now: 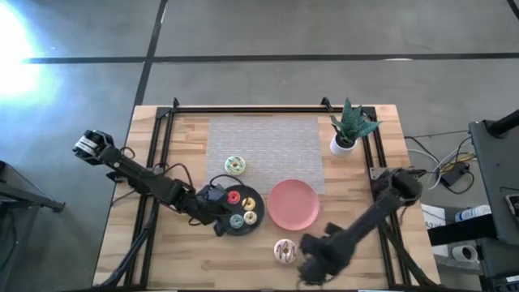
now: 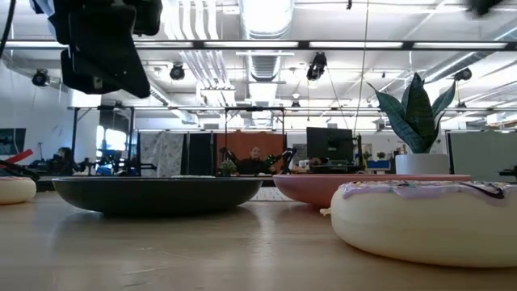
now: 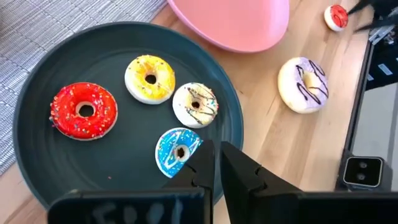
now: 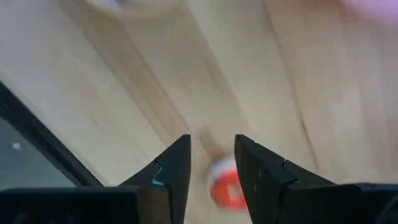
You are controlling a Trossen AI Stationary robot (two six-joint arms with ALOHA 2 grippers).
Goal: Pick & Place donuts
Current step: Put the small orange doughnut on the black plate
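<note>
from the high view, the black plate [image 1: 229, 225] sits on the wooden table [image 1: 178, 268] just left of the pink plate [image 1: 293, 204], the two rims close together. a red donut [image 1: 234, 197], a yellow donut [image 1: 248, 203], a white drizzled donut [image 1: 250, 217] and a blue donut [image 1: 237, 221] lie on the black plate. the left gripper [image 1: 217, 225] hangs over that plate's left side. a green donut [image 1: 235, 165] lies on the grey mat [image 1: 268, 146] behind it. a lilac donut [image 1: 285, 251] rests on bare wood near the front edge, with the right gripper [image 1: 311, 261] just beside it. a potted plant [image 1: 350, 128] stands at the back right

at table height, the lilac donut [image 2: 426, 218] fills the near right, the black plate [image 2: 157, 194] and pink plate [image 2: 323, 187] behind it

in the left wrist view, the left gripper [image 3: 217, 163] has its fingers pressed together, tips just beside the blue donut [image 3: 178, 151], gripping nothing. the red donut [image 3: 83, 111], yellow donut [image 3: 150, 78] and white drizzled donut [image 3: 195, 104] lie apart on the black plate [image 3: 74, 168]; the lilac donut [image 3: 305, 84] is on the wood near the pink plate [image 3: 236, 22]

in the right wrist view, the right gripper [image 4: 212, 163] has its fingers apart above the wood, a small red-orange donut [image 4: 225, 184] low between them, not clamped
</note>
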